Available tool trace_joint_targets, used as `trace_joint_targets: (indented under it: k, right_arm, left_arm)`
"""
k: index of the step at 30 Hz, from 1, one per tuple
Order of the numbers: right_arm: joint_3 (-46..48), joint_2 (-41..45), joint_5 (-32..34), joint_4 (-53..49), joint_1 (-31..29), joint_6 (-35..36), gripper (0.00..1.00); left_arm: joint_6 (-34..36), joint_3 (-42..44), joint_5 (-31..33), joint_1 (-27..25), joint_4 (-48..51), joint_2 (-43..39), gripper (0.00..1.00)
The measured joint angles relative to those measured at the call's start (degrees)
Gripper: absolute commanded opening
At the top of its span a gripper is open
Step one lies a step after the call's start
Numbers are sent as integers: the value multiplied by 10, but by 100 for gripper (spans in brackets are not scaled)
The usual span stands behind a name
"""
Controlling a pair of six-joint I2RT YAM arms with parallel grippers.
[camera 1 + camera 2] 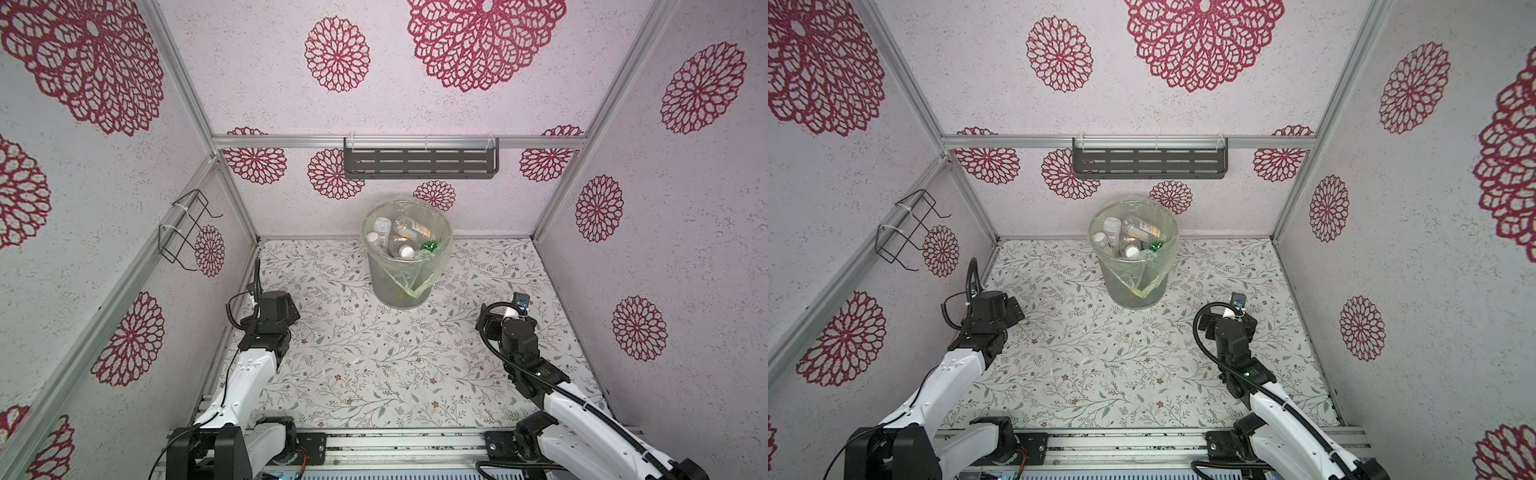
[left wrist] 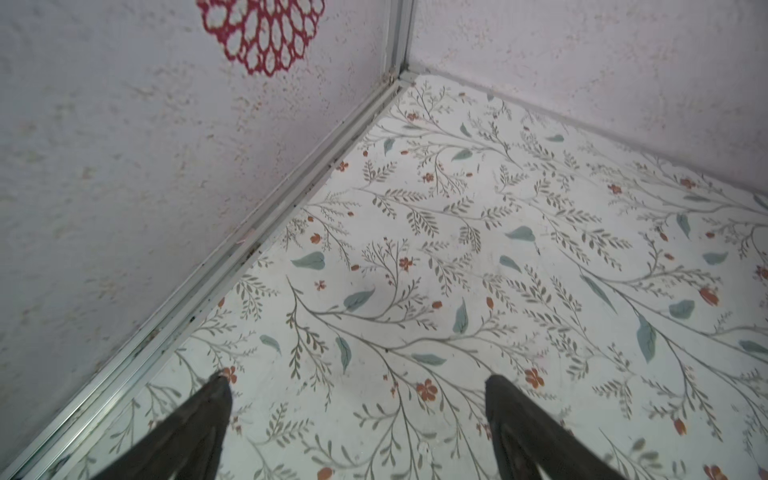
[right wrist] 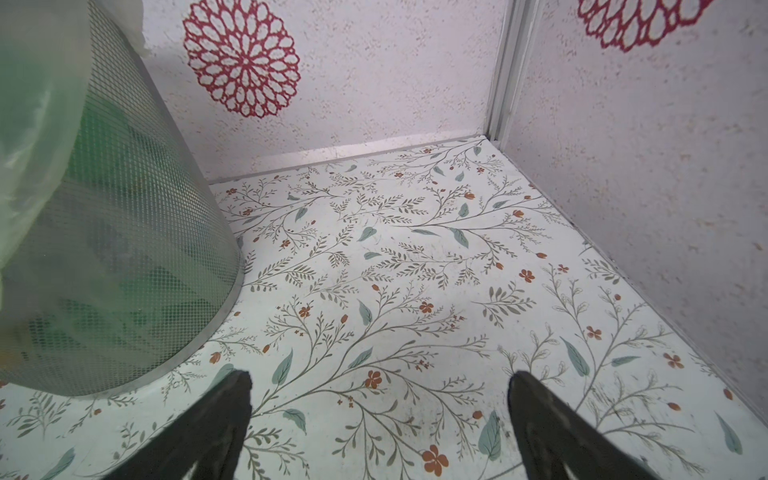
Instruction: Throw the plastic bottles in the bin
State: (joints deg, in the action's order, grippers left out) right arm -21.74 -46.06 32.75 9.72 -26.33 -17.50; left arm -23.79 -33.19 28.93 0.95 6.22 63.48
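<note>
I see the clear and green plastic bottles (image 1: pixel 397 241) piled inside the round translucent grey bin (image 1: pixel 387 287). It is lined with a thin yellowish clear bag (image 1: pixel 417 276) and stands midway along the far edge of the floral-patterned surface (image 1: pixel 374 365). My left tool (image 2: pixel 353 380) hangs spread wide and empty near the left edge. My right tool (image 3: pixel 380 378) is equally wide and empty, near the bin's base.

One bin (image 1: pixel 384 286) stands at twelve o'clock on the bench (image 1: pixel 374 365), with at least five plastic bottles (image 1: pixel 409 226) countable inside, one green bottle (image 1: pixel 428 247) among them. Two grippers show, the left gripper (image 2: pixel 355 380) and the right gripper (image 3: pixel 380 378), plus one slotted shelf (image 1: pixel 419 163) and one wire rack (image 1: pixel 185 230).
</note>
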Motion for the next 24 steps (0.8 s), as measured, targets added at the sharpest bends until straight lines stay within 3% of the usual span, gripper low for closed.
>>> trace_joint_targets:
  k: [16, 24]
  right_arm:
    - [105, -2, 76, 150, 9, 52, 94]
    - [153, -51, 98, 322, 27, 133, 92]
  left_arm:
    - [46, 95, 7, 31, -326, 123, 97]
    - [96, 106, -27, 34, -471, 167, 97]
